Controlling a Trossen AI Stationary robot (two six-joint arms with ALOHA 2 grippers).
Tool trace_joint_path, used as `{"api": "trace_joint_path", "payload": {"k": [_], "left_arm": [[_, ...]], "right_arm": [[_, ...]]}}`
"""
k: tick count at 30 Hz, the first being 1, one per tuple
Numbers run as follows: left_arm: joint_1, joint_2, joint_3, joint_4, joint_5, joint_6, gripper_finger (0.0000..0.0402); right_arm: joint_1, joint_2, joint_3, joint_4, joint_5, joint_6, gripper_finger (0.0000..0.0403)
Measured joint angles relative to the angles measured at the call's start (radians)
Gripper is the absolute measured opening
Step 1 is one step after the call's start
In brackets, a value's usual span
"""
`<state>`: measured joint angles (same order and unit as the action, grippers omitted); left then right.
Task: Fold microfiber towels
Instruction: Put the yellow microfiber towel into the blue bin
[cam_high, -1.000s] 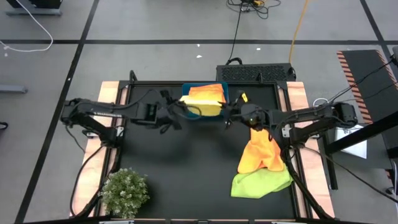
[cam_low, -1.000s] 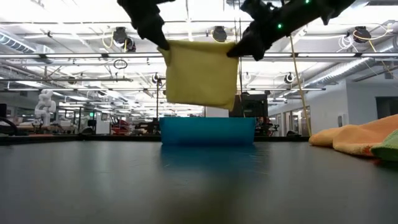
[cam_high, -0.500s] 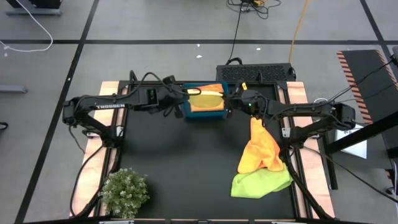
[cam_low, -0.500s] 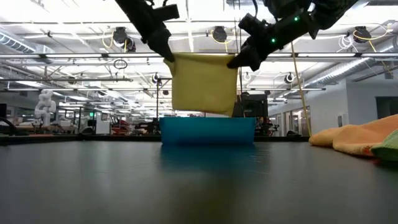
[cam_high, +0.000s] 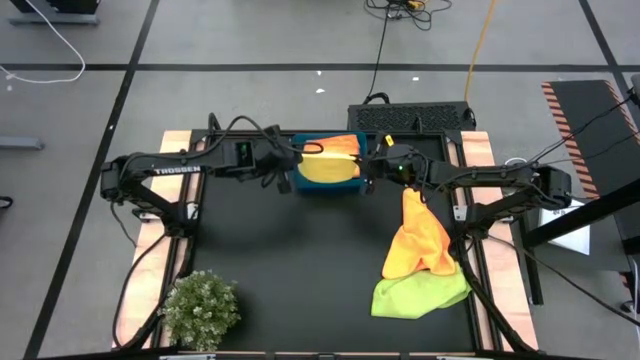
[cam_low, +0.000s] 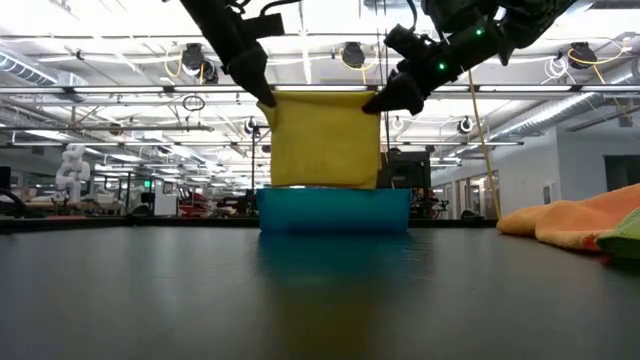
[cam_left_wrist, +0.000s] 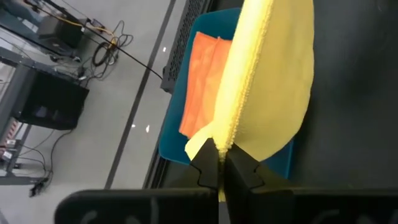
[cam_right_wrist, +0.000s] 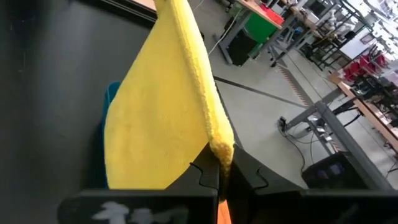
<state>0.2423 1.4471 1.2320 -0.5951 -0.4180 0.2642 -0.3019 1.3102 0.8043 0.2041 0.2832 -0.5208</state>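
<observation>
A folded yellow microfiber towel hangs between my two grippers over the blue bin at the table's far edge. Its lower edge is level with the bin's rim. My left gripper is shut on one upper corner and my right gripper on the other. An orange towel lies flat inside the bin. Another orange towel lies crumpled on the table's right side, its near end resting on a lime green towel. My left gripper pinches the yellow towel's upper corner between its two fingers, more than one layer at the edge. The fingers come from the table's left, slanting down. The towel hangs below them, clear of the table. My right gripper pinches the other upper corner between its two fingers. The fingers come from the table's right, slanting down. The top edge runs almost straight between the two grippers and the towel hangs flat below.
A small bushy plant stands at the table's near left corner. The black tabletop between the plant, the bin and the two loose towels lies bare. A dark box sits on the floor behind the far edge.
Both grippers have kept the yellow towel over the blue bin and have sunk a little. The towel still hangs flat between them, its lower edge now at the bin's rim.
</observation>
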Motion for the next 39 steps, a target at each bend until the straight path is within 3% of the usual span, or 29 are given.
{"api": "trace_joint_path", "payload": {"k": [10, 17, 21, 31, 39], "left_arm": [[0.034, 0.005, 0.0, 0.032, -0.021, 0.026, 0.0004], [0.054, 0.007, 0.0, 0.016, 0.103, 0.013, 0.0004], [0.054, 0.007, 0.0, 0.009, 0.111, -0.007, 0.0005], [0.051, 0.085, 0.0, 0.021, 0.021, -0.045, 0.0007], [0.053, 0.111, 0.0, 0.058, -0.035, 0.006, 0.0008]], "right_arm": [[-0.027, 0.0, 0.0, 0.033, 0.0, -0.042, 0.0], [-0.062, 0.0, 0.0, 0.023, -0.034, -0.018, 0.0], [-0.064, 0.0, -0.002, 0.008, -0.1, -0.016, 0.0], [-0.064, 0.059, -0.002, -0.003, -0.095, 0.008, 0.0], [-0.079, 0.085, -0.002, 0.069, -0.021, -0.04, 0.0]]}}
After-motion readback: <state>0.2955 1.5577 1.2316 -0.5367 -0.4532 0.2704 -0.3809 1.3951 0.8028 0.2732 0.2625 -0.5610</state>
